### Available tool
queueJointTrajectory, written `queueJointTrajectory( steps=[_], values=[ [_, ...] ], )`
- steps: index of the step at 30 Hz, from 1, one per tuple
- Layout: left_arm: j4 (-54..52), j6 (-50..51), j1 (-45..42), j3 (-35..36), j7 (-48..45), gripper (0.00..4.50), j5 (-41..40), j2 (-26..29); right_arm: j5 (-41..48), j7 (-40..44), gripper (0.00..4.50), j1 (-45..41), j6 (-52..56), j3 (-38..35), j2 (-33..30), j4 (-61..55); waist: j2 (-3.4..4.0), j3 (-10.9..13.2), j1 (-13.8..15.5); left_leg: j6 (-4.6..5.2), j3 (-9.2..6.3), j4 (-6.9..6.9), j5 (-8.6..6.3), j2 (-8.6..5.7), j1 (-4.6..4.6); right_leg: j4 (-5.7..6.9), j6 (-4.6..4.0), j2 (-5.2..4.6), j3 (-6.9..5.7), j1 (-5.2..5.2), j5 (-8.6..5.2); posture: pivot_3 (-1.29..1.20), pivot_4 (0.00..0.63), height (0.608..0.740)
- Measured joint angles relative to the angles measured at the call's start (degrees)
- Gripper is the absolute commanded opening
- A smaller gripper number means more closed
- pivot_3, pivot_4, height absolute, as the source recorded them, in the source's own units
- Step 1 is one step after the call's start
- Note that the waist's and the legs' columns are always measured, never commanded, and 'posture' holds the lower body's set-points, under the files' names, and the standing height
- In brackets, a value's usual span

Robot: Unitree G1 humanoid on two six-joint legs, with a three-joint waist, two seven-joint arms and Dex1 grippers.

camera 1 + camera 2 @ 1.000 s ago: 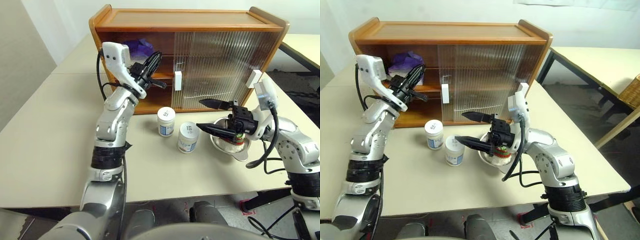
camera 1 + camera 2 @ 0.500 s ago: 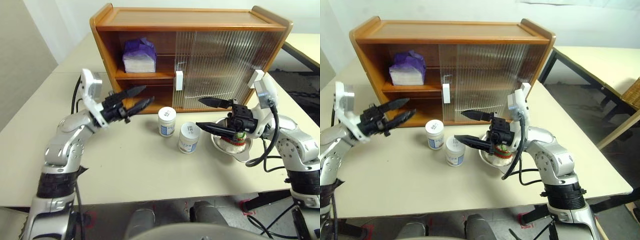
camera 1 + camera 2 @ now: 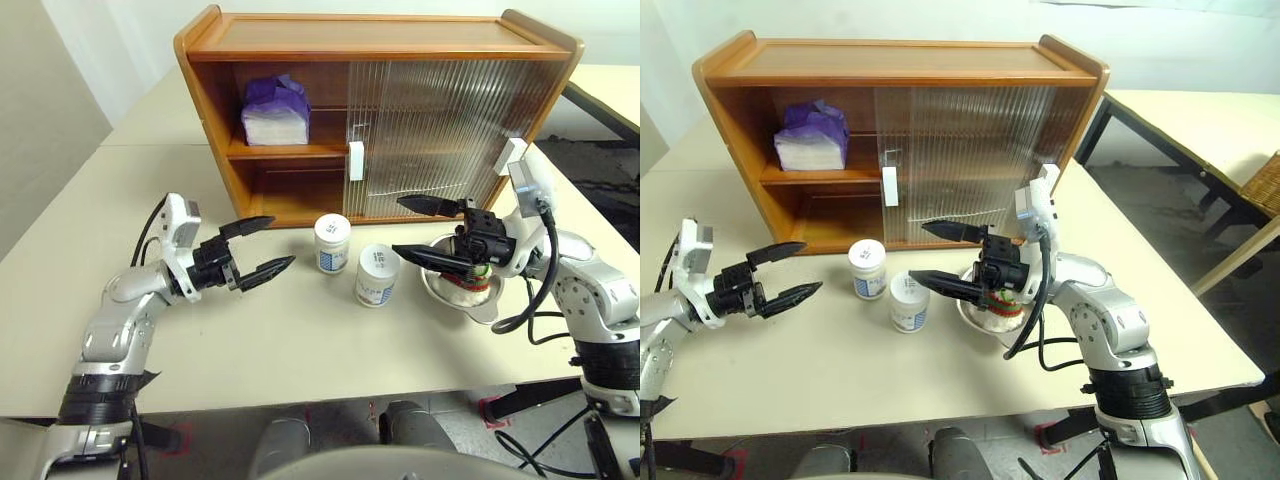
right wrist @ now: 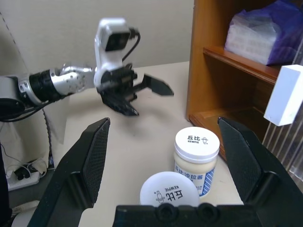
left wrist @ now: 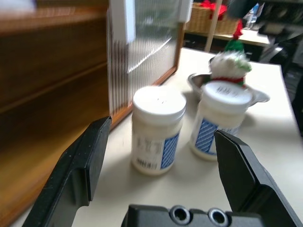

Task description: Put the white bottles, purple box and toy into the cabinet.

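On the pale worktop (image 3: 300, 340), the left pincer (image 3: 262, 247) hangs released and holds nothing, pointing right toward the two white bottles (image 3: 332, 243) at centre. The nearer bottle (image 3: 377, 275) stands just left of a steel bowl (image 3: 480, 300) holding the toy (image 5: 230, 64). The right pincer (image 3: 413, 228) hovers spread wide and empty by the bowl. Farther back stands the cabinet (image 3: 380, 35), its left side open; the purple box (image 3: 275, 110) lies on its upper shelf.
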Motion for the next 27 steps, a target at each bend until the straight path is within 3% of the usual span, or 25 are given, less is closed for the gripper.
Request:
queueJointTrajectory(
  steps=[14, 27],
  values=[
    [16.92, -9.84, -5.16, -4.4, 1.7, 4.45, 6.34, -8.72, 0.12, -0.36, 4.5, 0.53, 0.19, -0.37, -0.71, -1.23, 0.01, -0.01, -0.27, 0.01, 0.01, 0.0, 0.02, 0.0, -0.31, 0.0, -0.01, 0.0, -0.02, -0.01, -0.01, -0.15, 0.0, 0.74],
    [19.08, -11.26, -7.59, -7.86, 2.57, 4.45, 8.78, -11.96, 0.27, -1.27, 4.5, 1.69, 0.71, -0.54, -0.79, -2.35, 0.03, -0.02, -0.69, 0.02, 0.02, 0.18, 0.04, 0.0, -0.51, 0.0, 0.09, 0.0, -0.04, 0.0, 0.04, -0.17, 0.0, 0.74]
  ],
)
